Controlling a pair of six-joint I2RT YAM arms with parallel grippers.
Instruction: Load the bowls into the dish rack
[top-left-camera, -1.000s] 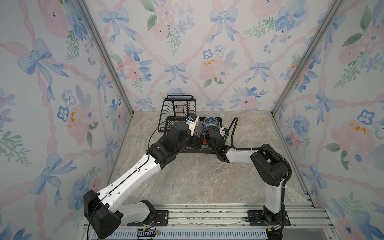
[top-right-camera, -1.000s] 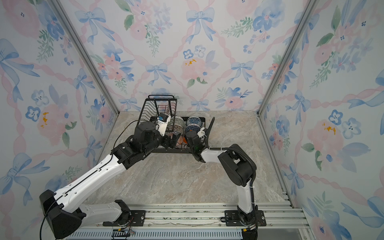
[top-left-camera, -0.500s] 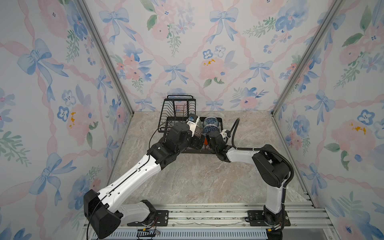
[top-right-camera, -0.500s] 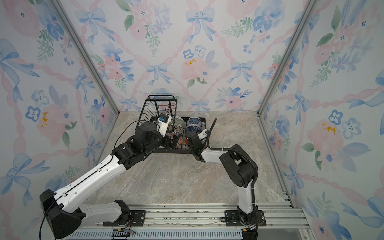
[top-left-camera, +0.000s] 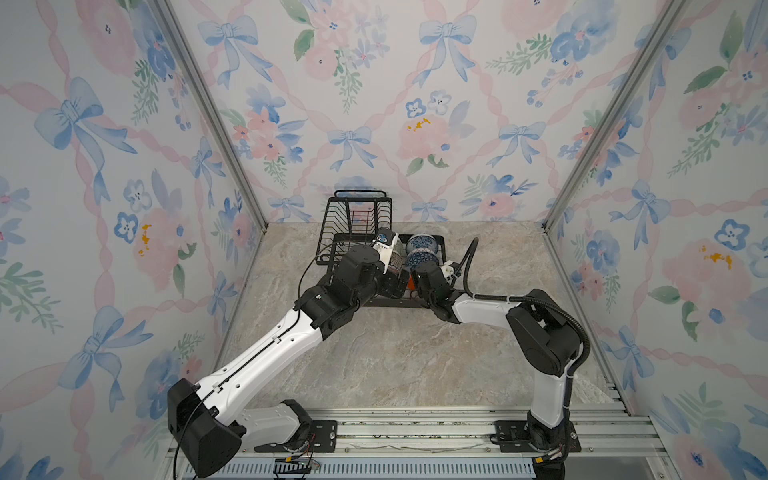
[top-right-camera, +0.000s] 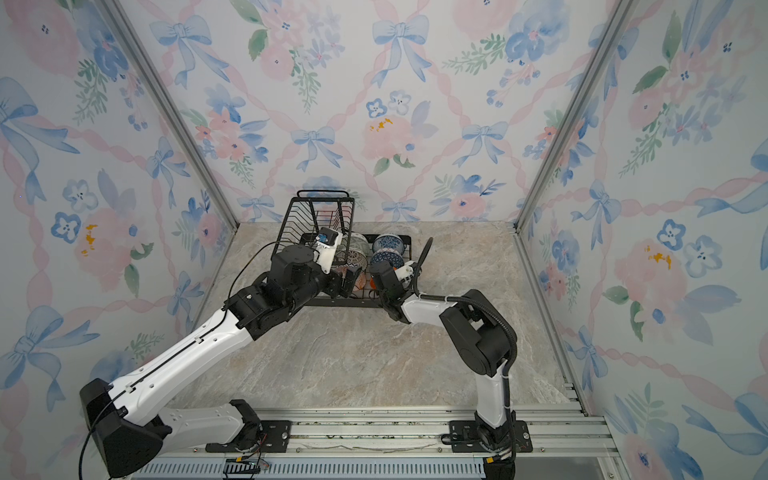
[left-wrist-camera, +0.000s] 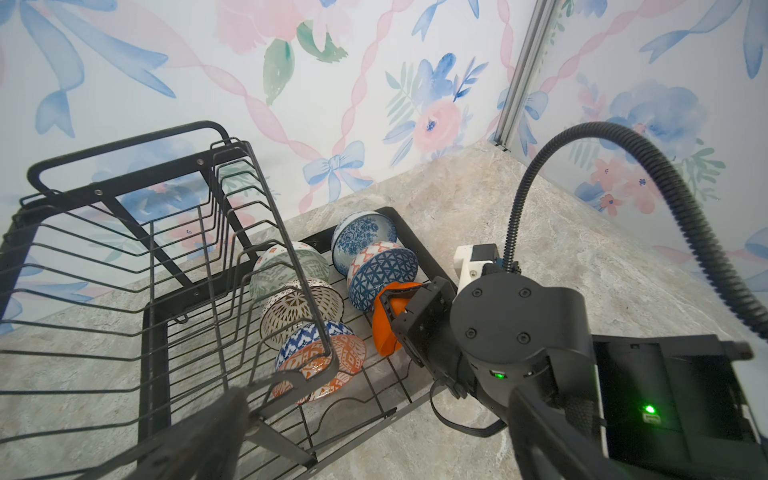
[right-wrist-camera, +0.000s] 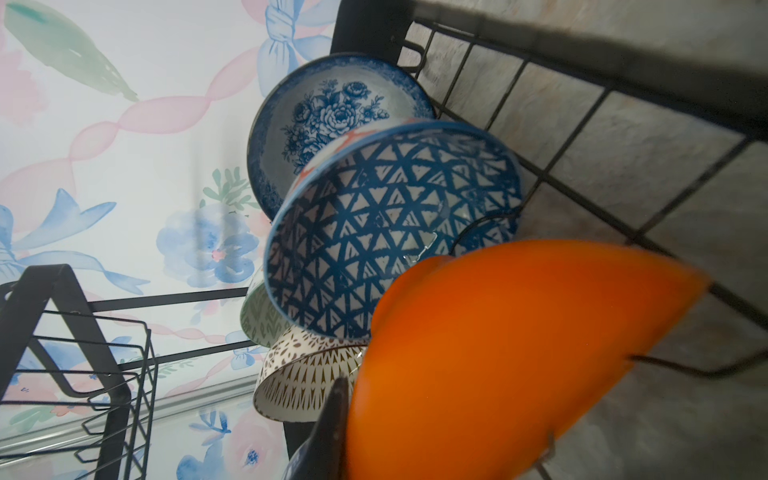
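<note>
1. The right fingers (left-wrist-camera: 388, 306) are straddling the rim of the plain orange bowl (left-wrist-camera: 383, 345), with one finger inside it. I cannot tell whether they are pinching the rim or only sitting around it.
2. That bowl is sitting on edge in the lower tray (left-wrist-camera: 150, 357) of the dish rack (left-wrist-camera: 124, 147), at the near end of a row. The blue geometric bowl (left-wrist-camera: 382, 278) is just behind it, and the blue floral bowl (left-wrist-camera: 361, 237) is behind that. I am reading the rim hold as deliberate: it lets a bowl go down edge-first into a slot without the fingers fouling its neighbour.
3. The left fingers (left-wrist-camera: 216, 432) are spread wide and holding nothing. They are hovering by the near corner of the upper basket, above the orange-and-white patterned bowl (left-wrist-camera: 332, 365). I am judging them parked clear of the right arm.
4. The second row is leaning the same way: the grey-green bowl (left-wrist-camera: 291, 270), the brown lattice bowl (left-wrist-camera: 299, 311), then the patterned one. I take it they stand on edge to fit the wavy slots.
5. I am counting six bowls in the tray and seeing none on the bench (top-left-camera: 395, 357). Loading is looking nearly done.
6. I am watching one risk: a finger dragging on the rim could tip the orange bowl against the geometric one.
</note>
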